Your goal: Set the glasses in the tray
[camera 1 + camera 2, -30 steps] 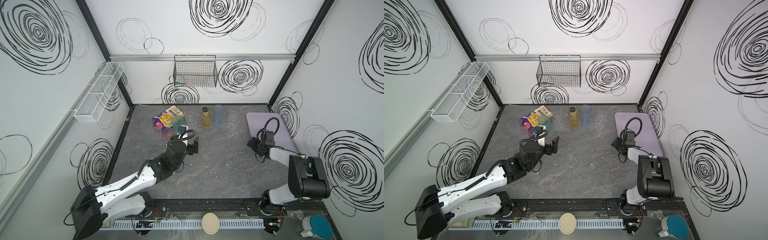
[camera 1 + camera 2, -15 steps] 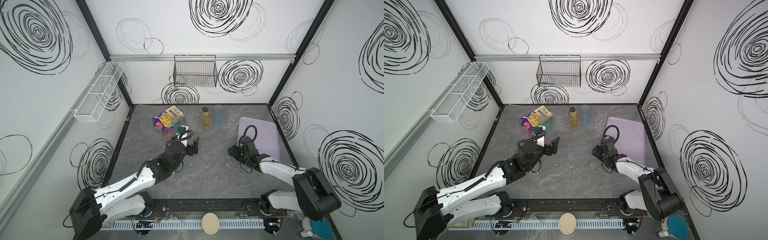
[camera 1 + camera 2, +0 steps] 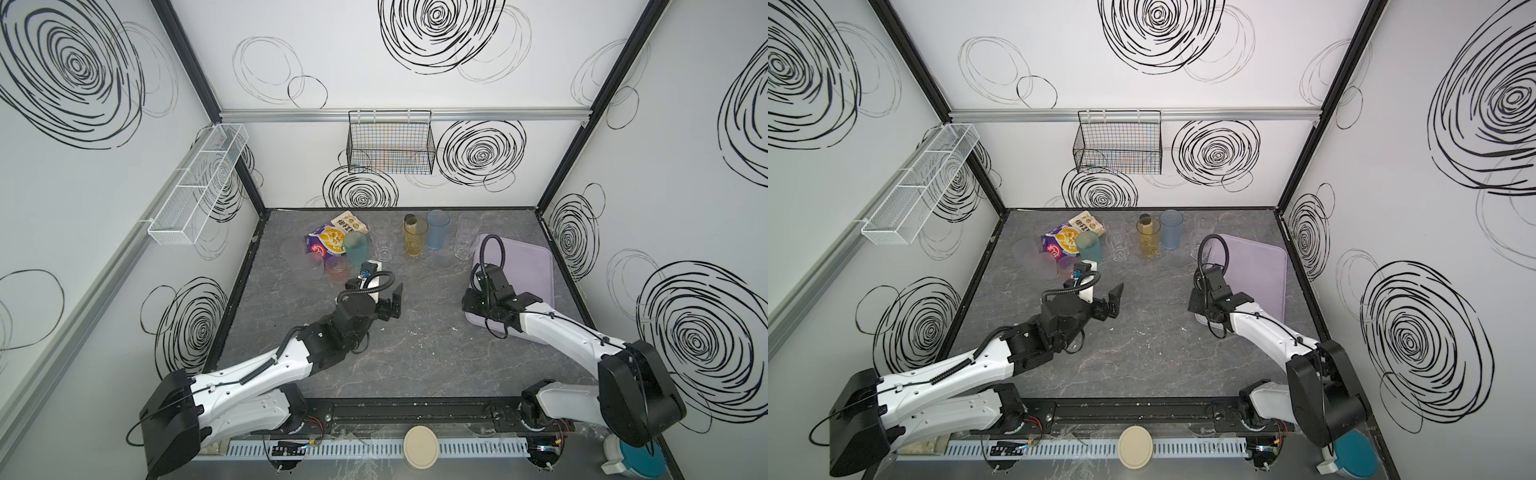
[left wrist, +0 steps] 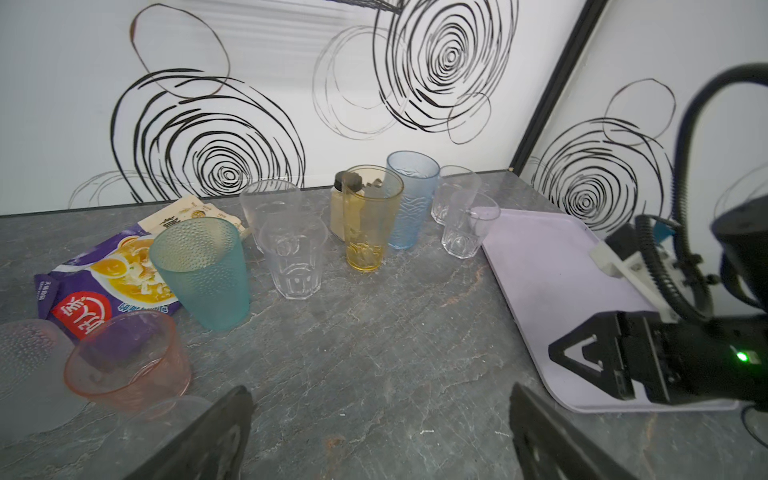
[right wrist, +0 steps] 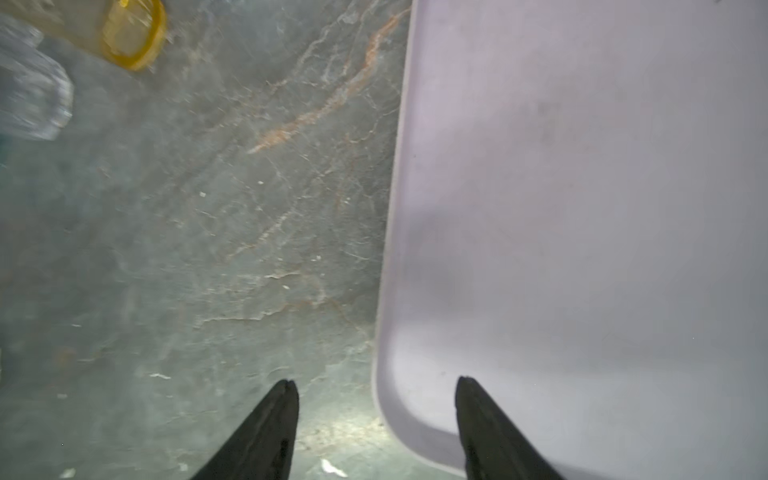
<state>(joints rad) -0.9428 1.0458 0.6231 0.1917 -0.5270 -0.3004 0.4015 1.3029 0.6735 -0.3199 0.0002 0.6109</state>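
Ten or so see-through tumblers (image 4: 293,257) stand along the far side of a grey, marble-veined tabletop (image 3: 415,361), all outside the flat pale lavender plastic tray (image 4: 540,270) lying at its right. A tall teal tumbler (image 4: 203,274), a short pink tumbler (image 4: 129,361) and a frosted tumbler (image 4: 25,374) cluster by a purple snack packet (image 4: 104,286). A tall amber tumbler (image 4: 370,220) and a blue tumbler (image 4: 409,199) stand mid-row beside a small black-capped jar (image 4: 337,208). Two short clear tumblers (image 4: 465,228) sit just beside the tray's far corner. White, black-swirled walls enclose the table; a black wire basket (image 3: 390,143) hangs on the rear one, a white mesh shelf (image 3: 199,183) on the left. The left gripper (image 4: 380,432) hovers mid-table, jaws wide apart, empty. The right gripper (image 5: 374,382) holds its jaws apart astride the tray's near left corner.
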